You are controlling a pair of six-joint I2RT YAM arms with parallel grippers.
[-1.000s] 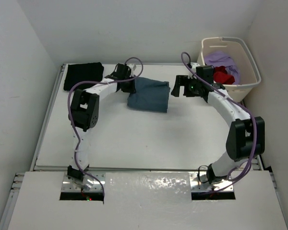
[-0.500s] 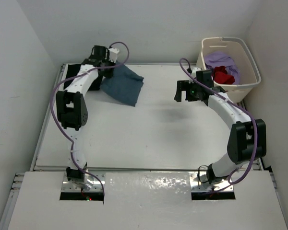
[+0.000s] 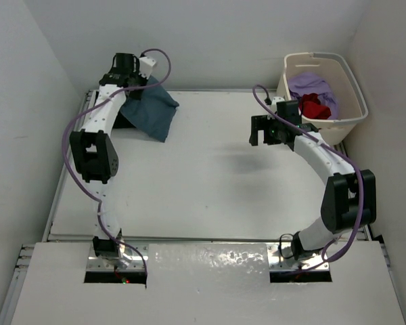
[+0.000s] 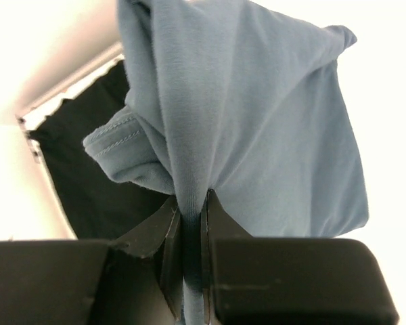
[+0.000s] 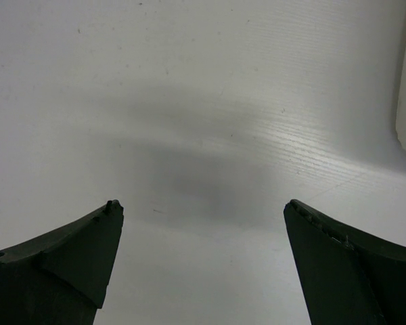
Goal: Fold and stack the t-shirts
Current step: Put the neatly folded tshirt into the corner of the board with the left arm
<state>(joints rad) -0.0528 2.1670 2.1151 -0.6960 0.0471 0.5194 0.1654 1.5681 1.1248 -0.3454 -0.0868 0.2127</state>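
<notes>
Over white matte tabletop [image 3: 210, 189], left hand [image 4: 189, 204] pinches soft teal-blue shirt [image 4: 271, 135]; right hand [image 5: 203, 203] gapes wide.

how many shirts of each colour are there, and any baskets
black shirt: 1
teal-blue shirt: 1
purple shirt: 1
red shirt: 1
laundry basket: 1
total: 5

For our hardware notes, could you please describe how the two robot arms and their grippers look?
Both the left arm and right arm have white tubular links with boxy black joint housings, and a loose purple cable trails along each. The left gripper and right gripper have matte black, wedge-shaped fingers. No markings are legible.
</notes>
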